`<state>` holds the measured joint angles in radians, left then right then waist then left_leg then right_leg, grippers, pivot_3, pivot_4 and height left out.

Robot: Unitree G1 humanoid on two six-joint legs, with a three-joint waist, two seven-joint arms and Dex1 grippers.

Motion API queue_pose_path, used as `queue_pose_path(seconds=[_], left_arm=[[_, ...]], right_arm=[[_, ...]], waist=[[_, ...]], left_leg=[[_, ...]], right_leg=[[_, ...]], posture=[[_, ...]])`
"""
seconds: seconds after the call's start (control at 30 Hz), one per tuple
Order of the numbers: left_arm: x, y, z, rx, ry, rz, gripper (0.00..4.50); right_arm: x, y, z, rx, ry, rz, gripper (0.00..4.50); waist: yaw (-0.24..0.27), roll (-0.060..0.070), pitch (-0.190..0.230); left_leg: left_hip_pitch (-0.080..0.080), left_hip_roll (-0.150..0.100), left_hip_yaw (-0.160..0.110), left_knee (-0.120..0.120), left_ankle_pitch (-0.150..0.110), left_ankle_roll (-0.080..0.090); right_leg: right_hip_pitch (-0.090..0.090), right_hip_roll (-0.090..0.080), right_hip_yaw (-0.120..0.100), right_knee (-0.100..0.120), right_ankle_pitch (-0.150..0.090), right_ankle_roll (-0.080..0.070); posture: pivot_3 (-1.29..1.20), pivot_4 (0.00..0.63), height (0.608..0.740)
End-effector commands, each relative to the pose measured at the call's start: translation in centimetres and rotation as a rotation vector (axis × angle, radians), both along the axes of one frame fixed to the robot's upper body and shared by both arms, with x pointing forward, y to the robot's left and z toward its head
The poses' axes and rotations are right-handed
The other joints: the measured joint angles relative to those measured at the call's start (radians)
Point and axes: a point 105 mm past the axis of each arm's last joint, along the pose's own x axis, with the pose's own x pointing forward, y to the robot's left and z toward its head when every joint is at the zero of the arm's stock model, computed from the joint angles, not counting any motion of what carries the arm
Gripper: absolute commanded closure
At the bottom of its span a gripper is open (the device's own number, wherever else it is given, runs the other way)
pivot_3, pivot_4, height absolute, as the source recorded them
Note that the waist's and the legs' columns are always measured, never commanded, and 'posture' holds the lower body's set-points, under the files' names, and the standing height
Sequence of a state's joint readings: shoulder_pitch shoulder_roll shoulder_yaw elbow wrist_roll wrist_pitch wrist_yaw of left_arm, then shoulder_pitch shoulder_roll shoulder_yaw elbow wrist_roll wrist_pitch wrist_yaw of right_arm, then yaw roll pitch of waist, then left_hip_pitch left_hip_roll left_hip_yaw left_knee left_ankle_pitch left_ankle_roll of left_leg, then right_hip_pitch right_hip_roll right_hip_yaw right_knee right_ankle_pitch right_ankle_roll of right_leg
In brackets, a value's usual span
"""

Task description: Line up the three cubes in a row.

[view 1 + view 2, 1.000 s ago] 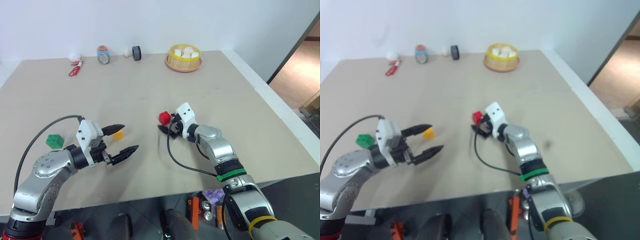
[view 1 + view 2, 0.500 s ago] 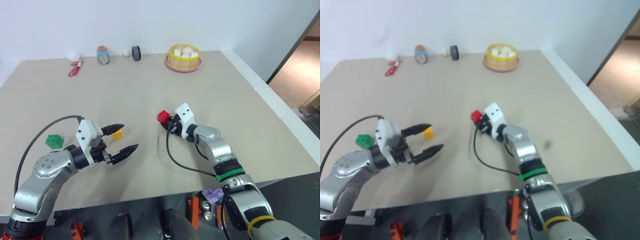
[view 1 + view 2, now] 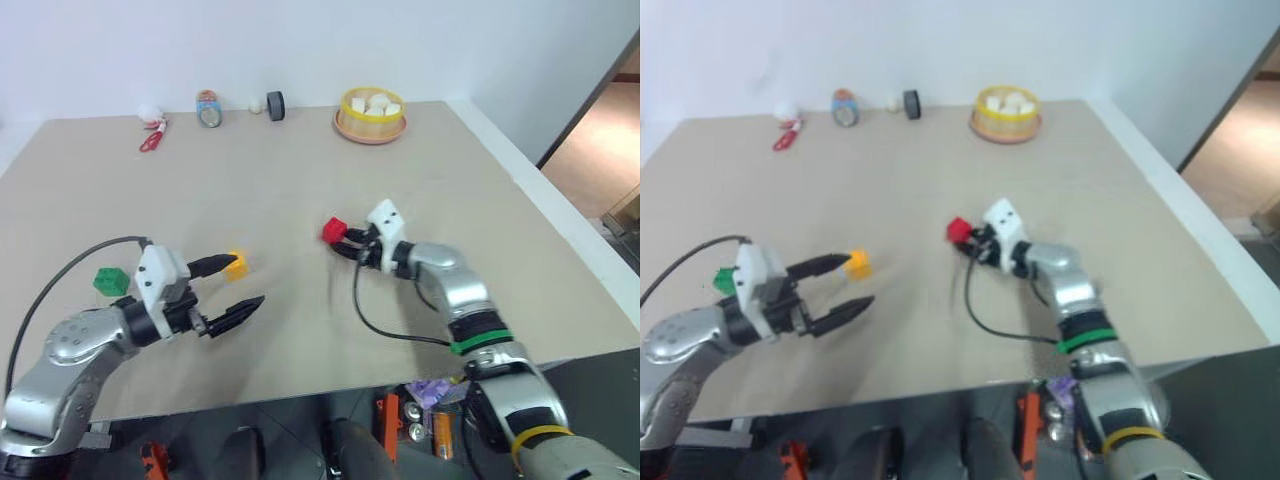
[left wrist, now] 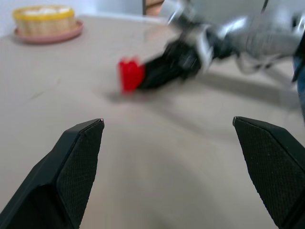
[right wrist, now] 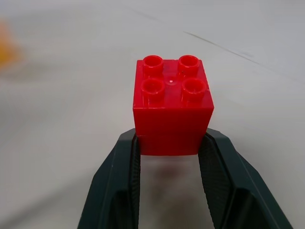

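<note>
Table (image 3: 300,180) holds all three cubes, well apart. Left gripper (image 3: 228,287) hangs with fingers spread wide and empty, orange cube (image 3: 235,265) just beside its upper finger, green cube (image 3: 111,281) further left by that arm. Right gripper (image 5: 167,148) is clamped on the red cube (image 5: 172,112), low on its sides, studs up. Best carried level toward the orange cube and set down in line with it; the low, tip-only grip could let it twist.

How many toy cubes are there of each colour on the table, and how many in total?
Red cube: 1
Green cube: 1
Yellow-orange cube: 1
Total: 3
</note>
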<state>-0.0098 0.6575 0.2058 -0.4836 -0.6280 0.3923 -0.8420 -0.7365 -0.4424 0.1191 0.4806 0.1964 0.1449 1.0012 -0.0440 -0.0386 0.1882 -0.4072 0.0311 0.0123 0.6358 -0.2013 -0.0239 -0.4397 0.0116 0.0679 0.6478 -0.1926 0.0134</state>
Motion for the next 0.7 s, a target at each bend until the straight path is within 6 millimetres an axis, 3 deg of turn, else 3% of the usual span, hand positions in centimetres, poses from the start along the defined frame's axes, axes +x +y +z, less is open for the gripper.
queue_pose_path(seconds=[0.03, 0.2, 0.43, 0.7], left_arm=[[-0.4, 0.3, 0.8, 0.023, -0.034, -0.026, 0.00], [-0.5, 0.0, 0.5, 0.032, -0.021, -0.058, 0.00], [-0.6, -0.4, 0.6, 0.031, -0.013, -0.089, 0.00], [-1.2, -0.2, 0.7, 0.032, 0.001, -0.086, 0.00]], right_arm=[[-3.5, -0.6, 0.6, -0.064, -0.009, 0.263, 3.33], [-4.5, -1.4, -0.8, -0.166, 0.010, 0.359, 3.33], [-4.0, -0.8, -1.5, -0.189, -0.005, 0.414, 3.33], [-4.4, -1.4, -3.7, -0.319, 0.025, 0.519, 3.33]], waist=[[-0.002, 0.000, 0.000], [-0.015, 0.000, 0.000], [-0.015, 0.000, 0.000], [-0.015, 0.000, 0.000]], left_leg=[[0.000, 0.000, 0.000, 0.000, 0.000, 0.000], [0.003, 0.002, 0.003, 0.000, 0.000, 0.000], [0.004, 0.002, 0.003, 0.000, 0.001, 0.001], [0.003, 0.001, 0.004, 0.000, 0.001, 0.001]], right_leg=[[0.000, 0.000, 0.000, -0.001, 0.000, 0.000], [0.000, 0.001, 0.001, 0.000, -0.001, -0.004], [0.000, 0.002, 0.002, 0.002, -0.001, -0.005], [0.000, 0.001, 0.002, 0.001, 0.000, -0.003]], posture=[[0.00, 0.150, 0.740], [0.00, 0.150, 0.740], [0.00, 0.150, 0.740], [0.00, 0.150, 0.740]])
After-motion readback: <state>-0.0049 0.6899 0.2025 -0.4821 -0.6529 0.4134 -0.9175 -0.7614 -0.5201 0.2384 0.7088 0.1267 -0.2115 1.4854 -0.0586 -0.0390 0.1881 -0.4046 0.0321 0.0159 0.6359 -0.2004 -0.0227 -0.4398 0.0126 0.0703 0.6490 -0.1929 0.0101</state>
